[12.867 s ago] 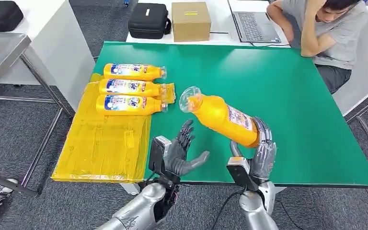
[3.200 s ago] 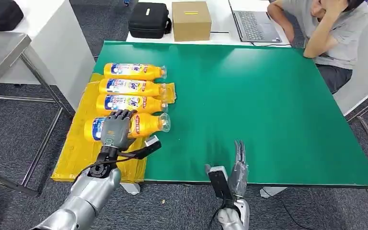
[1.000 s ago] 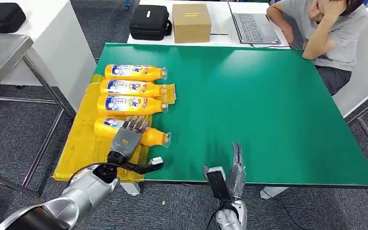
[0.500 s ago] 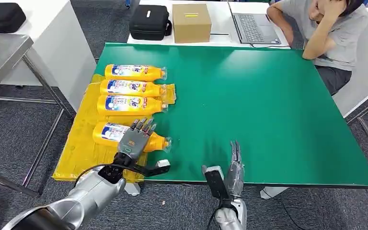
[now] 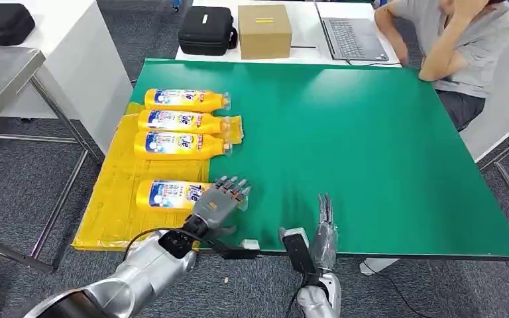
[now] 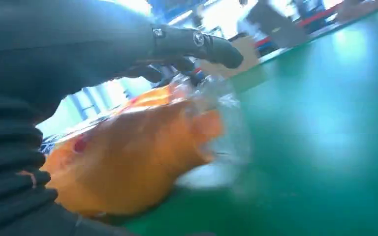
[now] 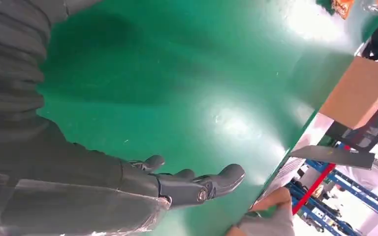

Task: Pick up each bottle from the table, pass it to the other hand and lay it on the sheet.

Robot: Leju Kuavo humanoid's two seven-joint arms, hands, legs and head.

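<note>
Lying on the yellow sheet (image 5: 119, 205), four bottles (image 5: 172, 142).

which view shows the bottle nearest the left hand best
The head view: the bottle lies mostly on the yellow sheet, label up, its neck hidden by the left hand. The left wrist view gives only a blurred orange close-up; the right wrist view shows green table.

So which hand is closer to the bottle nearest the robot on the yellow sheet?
Left. The left hand is over the cap end of that bottle; the right hand is apart, at the table's near edge.
</note>
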